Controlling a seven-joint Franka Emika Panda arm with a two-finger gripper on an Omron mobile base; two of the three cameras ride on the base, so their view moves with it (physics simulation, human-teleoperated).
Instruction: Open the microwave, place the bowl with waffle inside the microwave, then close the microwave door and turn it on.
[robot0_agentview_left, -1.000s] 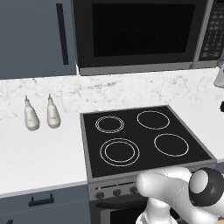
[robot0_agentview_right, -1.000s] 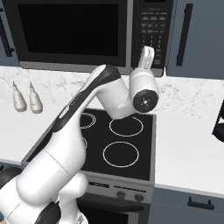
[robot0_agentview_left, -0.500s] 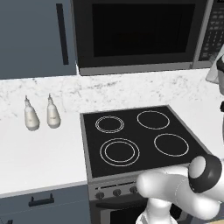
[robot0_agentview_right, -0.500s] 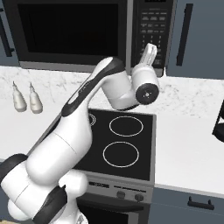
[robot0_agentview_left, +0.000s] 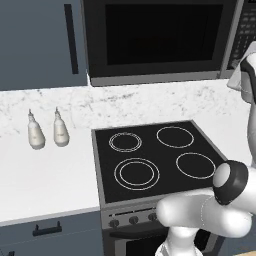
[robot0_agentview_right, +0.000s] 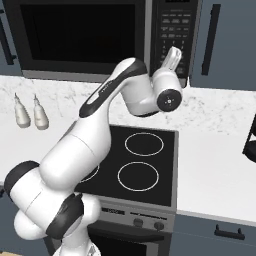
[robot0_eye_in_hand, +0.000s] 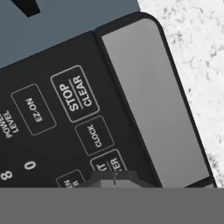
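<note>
The microwave (robot0_agentview_left: 160, 75) hangs above the stove, and the microwave door (robot0_agentview_left: 155, 35) is closed, its dark glass showing nothing inside. In the right base view my gripper (robot0_agentview_right: 173, 53) is raised with its tips against the lower part of the dark button panel (robot0_agentview_right: 172, 25) at the microwave's (robot0_agentview_right: 85, 70) right side. Close up in the hand view, the shut gripper (robot0_eye_in_hand: 114, 177) sits at a button just below the CLOCK key (robot0_eye_in_hand: 94, 135) of the panel (robot0_eye_in_hand: 52, 122). The fingers hold nothing. The bowl is out of view.
A black four-ring stovetop (robot0_agentview_left: 155, 155) lies below the microwave. Two small pale bottles (robot0_agentview_left: 35, 132) (robot0_agentview_left: 61, 131) stand on the white counter (robot0_agentview_left: 45, 175) to its left. A dark object (robot0_agentview_right: 250, 142) sits at the counter's far right. Blue-grey cabinets flank the microwave.
My hand has risen and swung toward the microwave's button panel, ending with its tips at the panel. The gripper has stayed shut, and the door has not moved.
</note>
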